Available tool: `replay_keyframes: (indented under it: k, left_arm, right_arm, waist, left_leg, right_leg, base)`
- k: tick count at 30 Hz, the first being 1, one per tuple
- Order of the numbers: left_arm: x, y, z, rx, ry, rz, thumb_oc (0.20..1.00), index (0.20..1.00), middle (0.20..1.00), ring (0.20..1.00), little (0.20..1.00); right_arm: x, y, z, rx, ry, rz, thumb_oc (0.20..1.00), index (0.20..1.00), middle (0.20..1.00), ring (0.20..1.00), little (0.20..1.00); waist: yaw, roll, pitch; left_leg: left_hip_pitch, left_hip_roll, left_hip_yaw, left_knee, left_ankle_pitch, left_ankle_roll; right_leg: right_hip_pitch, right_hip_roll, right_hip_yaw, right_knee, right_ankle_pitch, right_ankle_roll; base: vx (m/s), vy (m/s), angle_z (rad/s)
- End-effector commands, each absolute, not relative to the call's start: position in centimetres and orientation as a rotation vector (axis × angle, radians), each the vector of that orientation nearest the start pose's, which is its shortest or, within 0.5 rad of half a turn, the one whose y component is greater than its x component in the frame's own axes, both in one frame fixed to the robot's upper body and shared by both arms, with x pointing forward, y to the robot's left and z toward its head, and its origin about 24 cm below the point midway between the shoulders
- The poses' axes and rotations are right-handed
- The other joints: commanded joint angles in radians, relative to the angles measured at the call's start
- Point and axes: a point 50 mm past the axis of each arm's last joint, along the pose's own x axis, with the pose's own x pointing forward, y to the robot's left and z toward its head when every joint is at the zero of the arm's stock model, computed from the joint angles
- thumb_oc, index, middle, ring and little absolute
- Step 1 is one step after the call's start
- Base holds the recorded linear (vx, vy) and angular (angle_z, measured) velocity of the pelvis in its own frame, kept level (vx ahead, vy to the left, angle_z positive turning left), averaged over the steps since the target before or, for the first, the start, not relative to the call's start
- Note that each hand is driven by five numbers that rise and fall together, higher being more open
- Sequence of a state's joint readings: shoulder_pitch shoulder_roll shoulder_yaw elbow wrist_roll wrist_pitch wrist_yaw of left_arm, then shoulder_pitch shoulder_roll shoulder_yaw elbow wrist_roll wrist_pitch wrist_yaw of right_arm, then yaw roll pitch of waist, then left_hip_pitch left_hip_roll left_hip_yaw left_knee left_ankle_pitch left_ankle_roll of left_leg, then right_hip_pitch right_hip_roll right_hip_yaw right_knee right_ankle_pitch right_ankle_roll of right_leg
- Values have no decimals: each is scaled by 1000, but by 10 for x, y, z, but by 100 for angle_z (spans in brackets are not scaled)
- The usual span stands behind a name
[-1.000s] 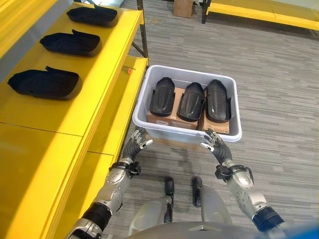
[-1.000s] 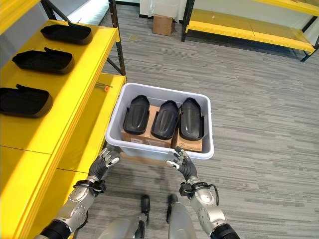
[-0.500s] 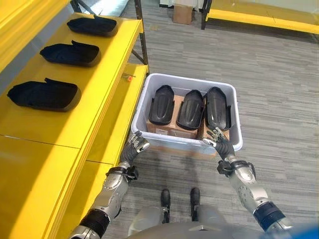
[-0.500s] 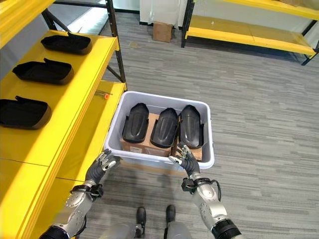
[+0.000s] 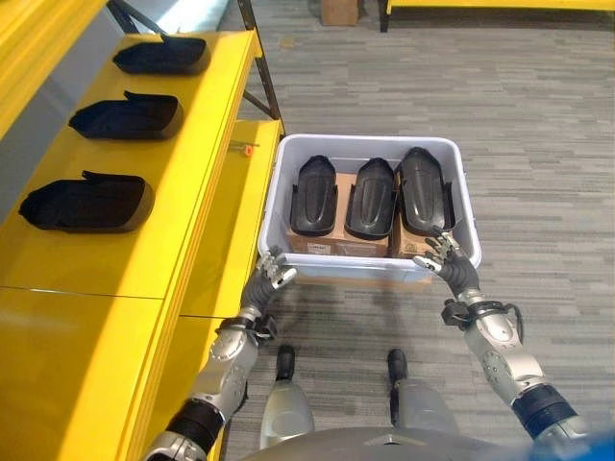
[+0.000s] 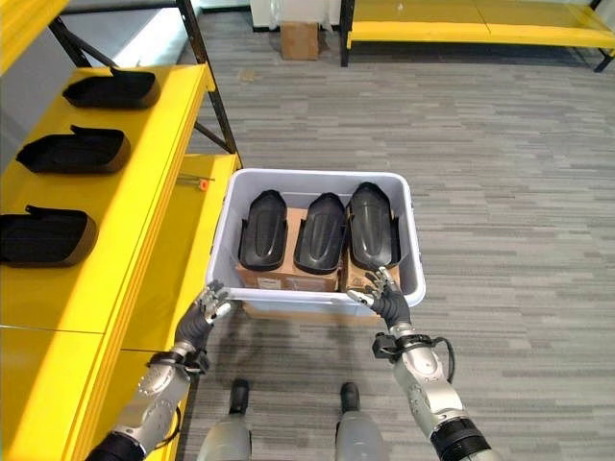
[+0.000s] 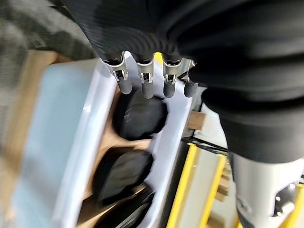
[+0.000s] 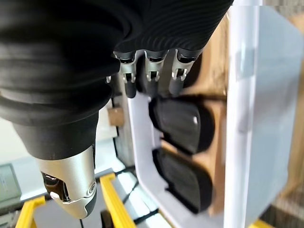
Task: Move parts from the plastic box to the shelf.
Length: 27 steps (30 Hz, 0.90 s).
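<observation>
A grey plastic box [image 5: 370, 144] stands on a brown carton and holds three black shell parts, left [image 5: 314, 195], middle [image 5: 372, 198] and right [image 5: 423, 202], lying on brown cartons [image 5: 336, 238]. My left hand [image 5: 267, 283] is open just outside the box's near left corner. Open too, my right hand [image 5: 452, 264] hovers at the near right corner, its fingers [image 8: 149, 76] over the rim by the right part [image 8: 183, 123]. Neither hand holds anything. Three more black parts [image 5: 86, 204] [image 5: 125, 117] [image 5: 160, 56] lie in a row on the yellow shelf [image 5: 183, 192] at my left.
A lower yellow shelf board [image 5: 231, 221] runs close along the box's left side, with a dark upright post [image 6: 207, 82] behind it. Farther off on the grey floor are a small cardboard box [image 6: 300, 38] and another yellow rack [image 6: 461, 19].
The camera has shifted. Both hands have come up to the box's near edge; the right hand moved from below the rim to over its near right corner.
</observation>
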State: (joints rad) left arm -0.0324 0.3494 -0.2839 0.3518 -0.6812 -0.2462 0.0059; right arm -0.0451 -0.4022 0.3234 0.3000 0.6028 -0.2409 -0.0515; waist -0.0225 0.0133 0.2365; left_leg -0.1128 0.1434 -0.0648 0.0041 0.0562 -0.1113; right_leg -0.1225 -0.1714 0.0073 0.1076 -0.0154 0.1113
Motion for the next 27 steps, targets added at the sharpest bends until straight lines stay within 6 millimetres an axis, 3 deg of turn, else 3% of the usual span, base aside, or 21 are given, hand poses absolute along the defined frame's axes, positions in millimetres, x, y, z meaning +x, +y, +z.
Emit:
replay_keyframes:
  k: [1,7,10,11,20,27]
  left_arm:
    - [237,201,6,-279,49,-18,1000,1000,1000,1000,1000]
    - [244,213,27,-252,-53,7,1000,1000,1000,1000,1000]
    - [249,221,49,-241,-158,25,1000,1000,1000,1000,1000]
    - [253,224,67,-232,-242,23,1000,1000,1000,1000,1000]
    - [267,211,111,-245,-421,-55,1000,1000,1000,1000,1000]
    - [273,193,138,-255,-517,-143,1000,1000,1000,1000,1000]
  right_arm:
    - [255,-180,26,144,-17,125,1000,1000,1000,1000,1000]
    - [259,-180,46,103,-112,136,1000,1000,1000,1000,1000]
    - [269,-183,76,37,-235,152,1000,1000,1000,1000,1000]
    - [279,-188,97,-27,-319,136,1000,1000,1000,1000,1000]
    - [311,-203,148,-164,-485,11,1000,1000,1000,1000,1000]
    - [336,-202,186,-265,-573,-33,1000,1000,1000,1000,1000]
  waist:
    - [13,1,-62]
    - [10,-25,-67]
    - [13,-43,-62]
    - [18,-52,-55]
    - [34,-43,-3]
    - [45,-24,62]
  left_leg:
    - [-45,45,29,69,-43,48]
    - [-61,12,60,109,-90,67]
    - [-81,5,63,118,-97,71]
    - [-100,6,60,116,-92,69]
    - [-151,19,46,95,-58,56]
    - [-190,34,51,86,-34,45]
  right_leg:
    - [37,-23,14,19,-33,12]
    - [30,-66,35,-22,5,34]
    - [19,-77,33,-42,23,41]
    - [7,-79,28,-51,31,40]
    - [-46,-68,12,-60,45,31]
    - [-114,-49,19,-38,50,27]
  base:
    - [17,195,-4]
    - [11,135,-18]
    - [-13,29,-6]
    - [-28,-20,-13]
    - [-43,-44,-3]
    - [-49,-51,-3]
